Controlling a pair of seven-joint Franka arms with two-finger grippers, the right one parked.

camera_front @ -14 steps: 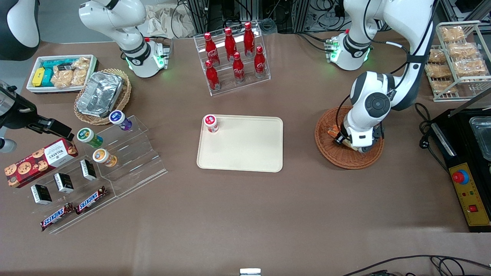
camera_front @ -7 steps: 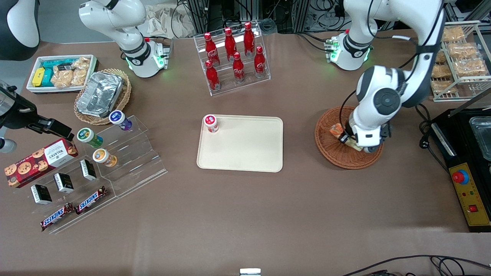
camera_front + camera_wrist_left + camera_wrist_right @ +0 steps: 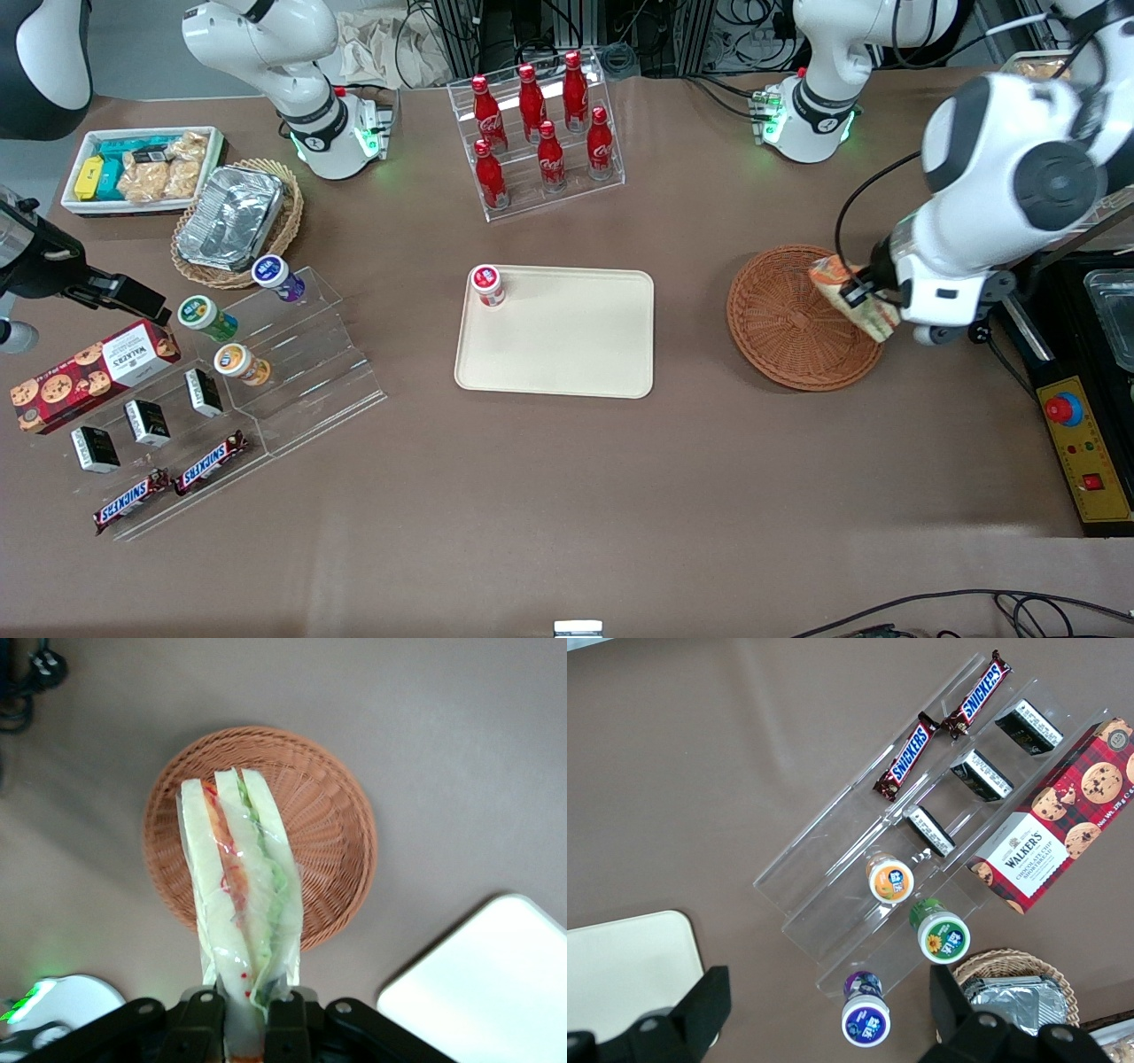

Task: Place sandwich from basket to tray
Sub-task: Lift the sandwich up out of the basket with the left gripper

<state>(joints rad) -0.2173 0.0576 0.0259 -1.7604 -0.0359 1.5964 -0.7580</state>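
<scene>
The flat cream rectangular tray sits unchanged, well apart from the gripper. Since a second ago, the gripper has lifted clear of the round reddish-brown wicker basket, clamping the wrapped triangular white-bread sandwich above its rim.

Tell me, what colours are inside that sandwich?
Red, orange and green between white bread, clearest in the left wrist view: sandwich.

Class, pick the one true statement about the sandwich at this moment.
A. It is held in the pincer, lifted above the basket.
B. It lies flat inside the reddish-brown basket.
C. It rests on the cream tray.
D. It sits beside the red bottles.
A: the pincer is shut on the sandwich, which hangs lifted over the basket, with the tray bearing only a small red-lidded jar.
</scene>
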